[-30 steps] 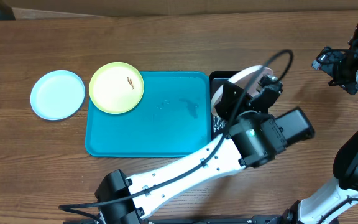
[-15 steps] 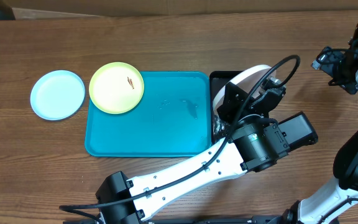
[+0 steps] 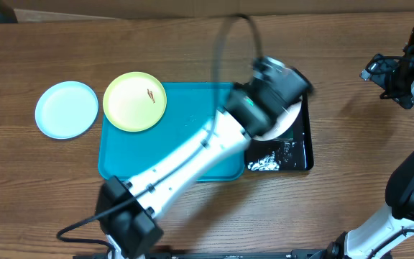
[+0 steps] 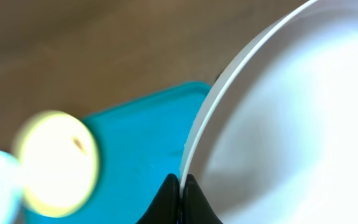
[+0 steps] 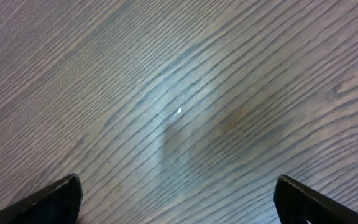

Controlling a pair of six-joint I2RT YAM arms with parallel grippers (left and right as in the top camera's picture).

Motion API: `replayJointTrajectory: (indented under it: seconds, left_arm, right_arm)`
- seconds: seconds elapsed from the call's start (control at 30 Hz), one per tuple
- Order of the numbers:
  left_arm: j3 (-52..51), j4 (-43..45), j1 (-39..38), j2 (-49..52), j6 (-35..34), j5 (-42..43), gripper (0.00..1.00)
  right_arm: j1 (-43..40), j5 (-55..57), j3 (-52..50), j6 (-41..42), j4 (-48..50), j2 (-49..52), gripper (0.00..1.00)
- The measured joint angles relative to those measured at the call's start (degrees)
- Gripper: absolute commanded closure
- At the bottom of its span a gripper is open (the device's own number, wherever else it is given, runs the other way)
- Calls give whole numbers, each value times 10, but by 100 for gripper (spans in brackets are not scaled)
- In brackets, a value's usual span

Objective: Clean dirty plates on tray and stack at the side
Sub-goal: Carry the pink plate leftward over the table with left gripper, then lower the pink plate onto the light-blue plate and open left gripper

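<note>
Our left gripper (image 4: 180,188) pinches the white plate (image 4: 291,124) by its rim, jaws closed down to the plate's thickness.

In the wrist view the plate fills the right side. The turquoise tray (image 4: 145,124) lies behind it, and the yellow-green plate (image 4: 58,160) is a blur at left. From overhead we see only a sliver of the white plate under the motion-blurred wrist, apparently over the upper end of the black tray (image 3: 297,155). The yellow-green plate sits on the turquoise tray's far-left corner. The cyan plate (image 3: 66,108) lies on the table (image 3: 192,43) just beside it. Our right gripper (image 5: 179,202) is spread wide, holding nothing, above the wood.
</note>
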Motion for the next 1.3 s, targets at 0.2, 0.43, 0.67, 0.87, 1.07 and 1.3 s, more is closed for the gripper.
replayJointTrajectory:
  seconds: [0.2,0.43,0.67,0.87,1.07,1.3]
  left_arm:
    - [0,-6,215,1,-2,335,96]
    - [0,-58,455,3,7,526,96]
    - [0,-113,651,3,20,525,96]
    - [0,-127,768,3,20,445,95]
    - [0,-128,828,3,19,347,96]
    - [-6,-100,850,3,13,297,96]
  right_arm:
    - [0,0,0,0,0,0,0]
    - [0,0,0,0,0,0,0]
    - [0,0,0,0,0,0,0]
    - [0,0,0,0,0,0,0]
    - [0,0,0,0,0,0,0]
    - [0,0,0,0,0,0,0]
